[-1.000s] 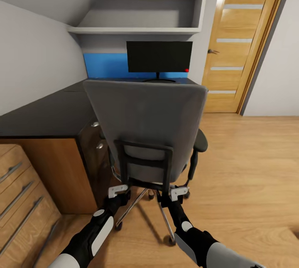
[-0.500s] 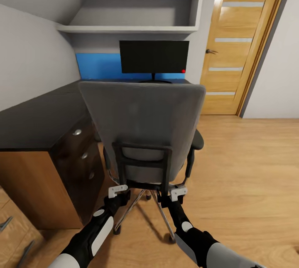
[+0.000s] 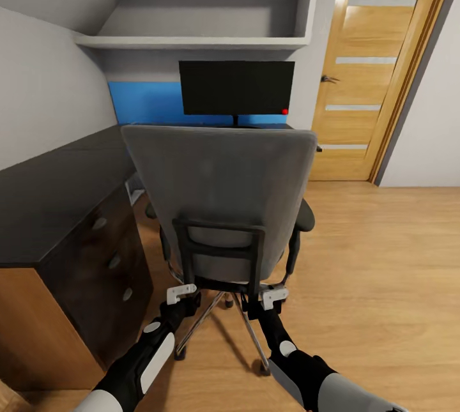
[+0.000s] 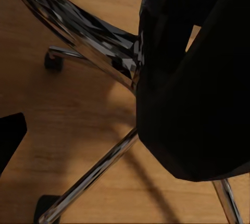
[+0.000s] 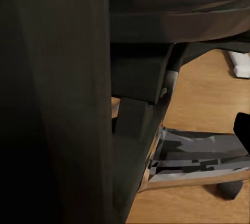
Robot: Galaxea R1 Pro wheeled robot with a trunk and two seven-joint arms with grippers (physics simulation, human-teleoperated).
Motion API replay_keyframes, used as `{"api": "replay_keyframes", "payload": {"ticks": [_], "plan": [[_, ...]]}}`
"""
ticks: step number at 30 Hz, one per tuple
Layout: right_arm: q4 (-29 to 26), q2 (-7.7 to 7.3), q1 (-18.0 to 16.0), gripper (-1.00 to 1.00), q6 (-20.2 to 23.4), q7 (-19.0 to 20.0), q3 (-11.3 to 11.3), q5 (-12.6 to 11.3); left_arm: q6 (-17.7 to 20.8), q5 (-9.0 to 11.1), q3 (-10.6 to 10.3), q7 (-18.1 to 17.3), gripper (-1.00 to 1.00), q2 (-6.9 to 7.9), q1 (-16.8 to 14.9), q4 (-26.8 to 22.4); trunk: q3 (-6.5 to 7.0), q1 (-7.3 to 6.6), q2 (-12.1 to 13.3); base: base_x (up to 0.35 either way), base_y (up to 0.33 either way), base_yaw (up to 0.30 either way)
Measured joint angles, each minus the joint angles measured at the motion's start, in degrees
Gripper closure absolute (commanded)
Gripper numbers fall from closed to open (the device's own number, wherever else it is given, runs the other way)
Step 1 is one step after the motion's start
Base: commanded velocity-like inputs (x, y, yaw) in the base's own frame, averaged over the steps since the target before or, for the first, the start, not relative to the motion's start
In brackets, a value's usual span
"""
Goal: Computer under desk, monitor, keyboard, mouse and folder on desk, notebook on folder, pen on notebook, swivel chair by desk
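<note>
Head view: left claw [image 3: 186,295] and right claw [image 3: 268,299] sit at the grey upholstered swivel chair's [image 3: 220,188] black back frame, grip impossible to tell; beyond, glossy black desk [image 3: 51,191] carries the wide black monitor [image 3: 236,87].

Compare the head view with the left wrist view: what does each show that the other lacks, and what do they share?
Head view alone: the monitor standing on the black desk, the chair's tall grey back, the wooden door, wall shelves, and both grippers, left and right, at the bottom of the chair's black back frame. Left wrist view alone: a close look under the seat at the chrome legs and a castor. Shared: the swivel chair and the wood plank floor.
</note>
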Motion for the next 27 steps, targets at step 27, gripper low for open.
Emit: {"api": "replay_keyframes", "payload": {"ticks": [27], "plan": [[0.0,0.00,0.0,-1.00,0.0,0.1,0.1,0.1,0.0,0.1,0.0,0.0,-1.00,0.05,0.0,0.0,0.00,0.00,0.0,0.331,0.000,0.000]]}}
